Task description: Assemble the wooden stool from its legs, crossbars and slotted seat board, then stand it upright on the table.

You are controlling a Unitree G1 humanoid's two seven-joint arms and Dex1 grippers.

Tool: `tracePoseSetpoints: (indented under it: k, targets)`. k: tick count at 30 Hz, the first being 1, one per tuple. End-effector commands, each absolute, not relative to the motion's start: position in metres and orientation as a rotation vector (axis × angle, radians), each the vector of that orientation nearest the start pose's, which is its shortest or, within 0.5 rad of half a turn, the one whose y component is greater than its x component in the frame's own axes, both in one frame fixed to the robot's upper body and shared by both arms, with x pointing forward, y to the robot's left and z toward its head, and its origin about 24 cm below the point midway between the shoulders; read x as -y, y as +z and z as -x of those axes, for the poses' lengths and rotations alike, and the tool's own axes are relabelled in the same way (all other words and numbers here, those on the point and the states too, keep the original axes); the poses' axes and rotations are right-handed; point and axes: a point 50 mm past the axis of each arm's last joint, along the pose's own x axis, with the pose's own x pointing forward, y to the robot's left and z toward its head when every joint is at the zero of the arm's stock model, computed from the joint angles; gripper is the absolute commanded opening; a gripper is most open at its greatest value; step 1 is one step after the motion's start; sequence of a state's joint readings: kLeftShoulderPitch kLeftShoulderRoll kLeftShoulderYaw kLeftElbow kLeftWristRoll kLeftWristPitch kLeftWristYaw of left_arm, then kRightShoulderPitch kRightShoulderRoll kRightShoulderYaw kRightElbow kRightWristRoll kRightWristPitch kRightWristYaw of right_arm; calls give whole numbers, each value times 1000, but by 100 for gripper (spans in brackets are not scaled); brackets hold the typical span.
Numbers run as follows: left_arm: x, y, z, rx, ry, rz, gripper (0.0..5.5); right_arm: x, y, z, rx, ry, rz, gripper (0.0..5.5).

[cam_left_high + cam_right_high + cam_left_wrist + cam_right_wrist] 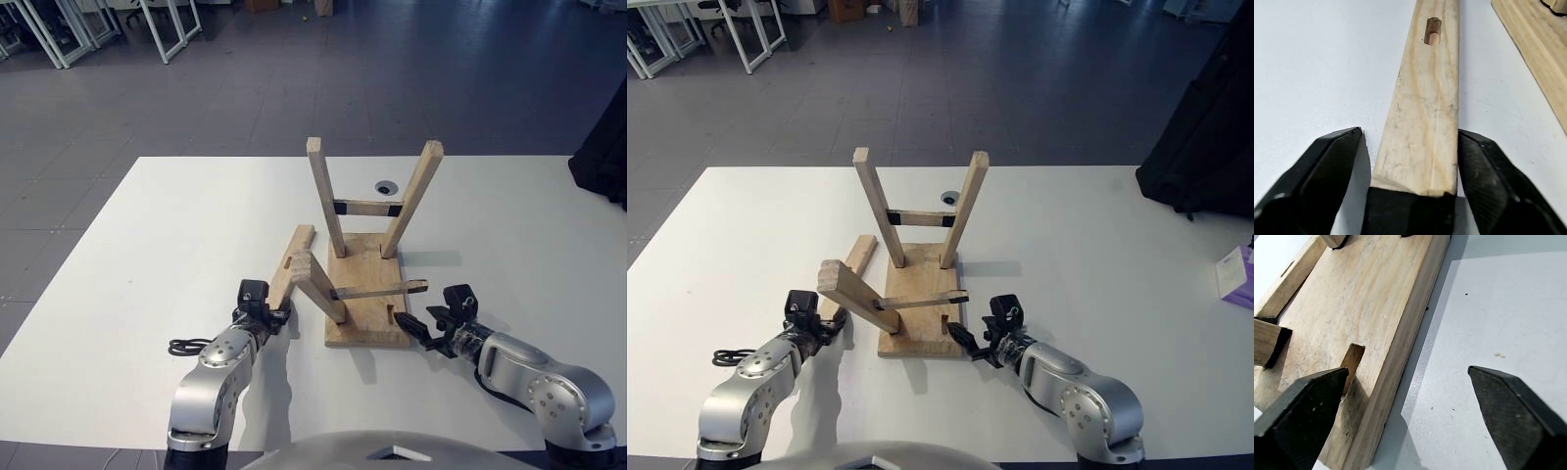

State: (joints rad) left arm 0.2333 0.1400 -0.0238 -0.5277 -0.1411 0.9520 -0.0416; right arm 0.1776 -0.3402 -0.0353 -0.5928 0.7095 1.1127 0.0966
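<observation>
The slotted seat board (372,269) lies flat on the white table. Two legs (326,196) stand in its far slots, joined by a crossbar (367,208). A third leg (318,284) leans at the near left corner, and a thin crossbar (382,290) sticks out of it to the right. A loose leg (291,259) lies left of the board. My left gripper (266,315) is open around that leg's near end (1425,107). My right gripper (416,328) is open at the board's near right corner, straddling its edge (1396,357) beside an empty slot (1352,360).
A round hole (388,186) sits in the table behind the stool. A black cable (186,346) lies by my left arm. A dark bag (1205,108) stands off the table's far right, and a small purple box (1239,274) sits at the right edge.
</observation>
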Motion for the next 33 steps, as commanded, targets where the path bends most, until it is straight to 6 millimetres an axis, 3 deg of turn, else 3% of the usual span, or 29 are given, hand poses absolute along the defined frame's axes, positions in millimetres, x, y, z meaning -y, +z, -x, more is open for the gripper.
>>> tracePoseSetpoints:
  k: [1, 6, 10, 14, 16, 18, 20, 22, 24, 26, 29, 33]
  targets:
    - [-169, -6, -164, -848, -65, 41, 285, 156, 50, -178, -743, 435, -240, 452]
    - [-171, -20, -160, -861, -74, 42, 206, 164, 55, -186, -720, 421, -226, 452]
    - [-178, -10, -176, -724, -100, 35, 206, 184, 65, -201, -680, 368, -185, 452]
    - [-196, 24, -204, -454, -86, 86, 206, 208, 89, -226, -570, 289, -85, 452]
    - [-216, 58, -224, -237, -98, 152, 206, 214, 116, -241, -470, 324, -97, 452]
    - [-241, 109, -241, 43, -175, 314, 205, 208, 152, -254, -359, 469, -185, 452]
    - [-251, 132, -243, 162, -240, 405, 205, 203, 170, -258, -313, 563, -240, 452]
    - [-235, 178, -239, 283, -627, 642, 205, 185, 207, -263, -201, 817, -404, 452]
    - [-215, 212, -228, 298, -1051, 746, 205, 162, 244, -261, -91, 1105, -544, 452]
    - [-209, 220, -225, 270, -1177, 772, 205, 154, 255, -259, -75, 1194, -594, 452]
    - [-179, 226, -234, 129, -1455, 771, 205, 134, 271, -260, -82, 1348, -672, 452]
    - [-168, 221, -245, 19, -1547, 769, 205, 115, 272, -259, -143, 1407, -668, 452]
